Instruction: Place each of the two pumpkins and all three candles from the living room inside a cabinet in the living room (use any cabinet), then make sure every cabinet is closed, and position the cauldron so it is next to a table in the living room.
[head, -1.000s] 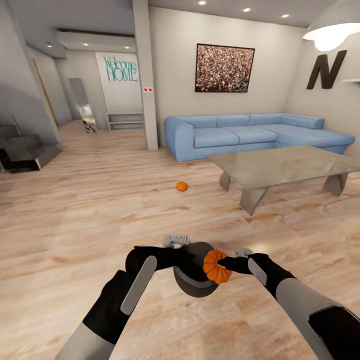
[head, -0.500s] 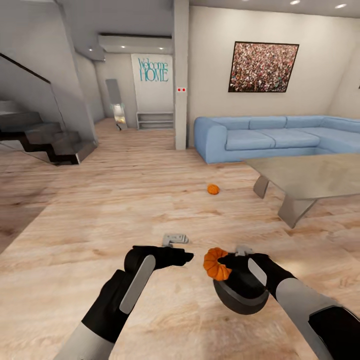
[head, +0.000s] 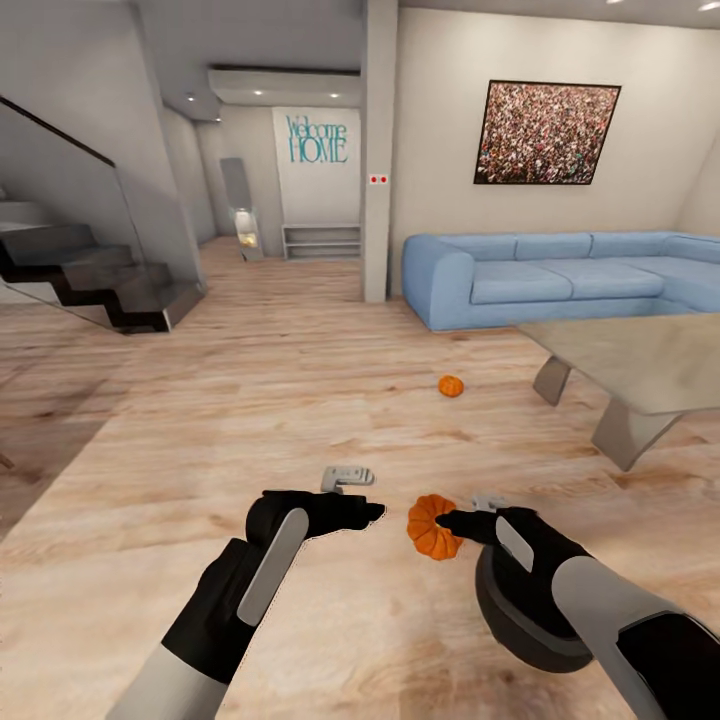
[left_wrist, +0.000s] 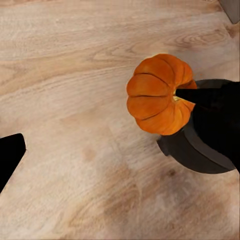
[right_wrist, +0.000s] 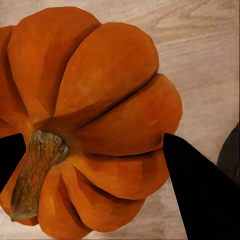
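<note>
- Right now the right end effector (head: 440, 522) is gripping one pumpkin (head: 432, 527) between its black fingers (right_wrist: 197, 192), holding it off the wooden floor (head: 250, 400); the right wrist view is showing the brown stem lying toward one finger.
- Meanwhile the left end effector (head: 372, 513) is hanging empty just beside that pumpkin, apart from it — whether its fingers are spread or closed, I cannot tell.
- Under the right forearm the black cauldron (head: 520, 610) is sitting on the floor, partly hidden by the arm; in the left wrist view its rim (left_wrist: 192, 152) is showing just behind the held pumpkin (left_wrist: 159, 94).
- Further off, the second pumpkin (head: 451, 386) is lying on the floor, between the blue sofa (head: 560, 275) and the robot, near the close end of the worktop (head: 640, 360) — a low coffee table with grey block legs.
- A staircase (head: 90, 275) is standing at the far left of the room.
</note>
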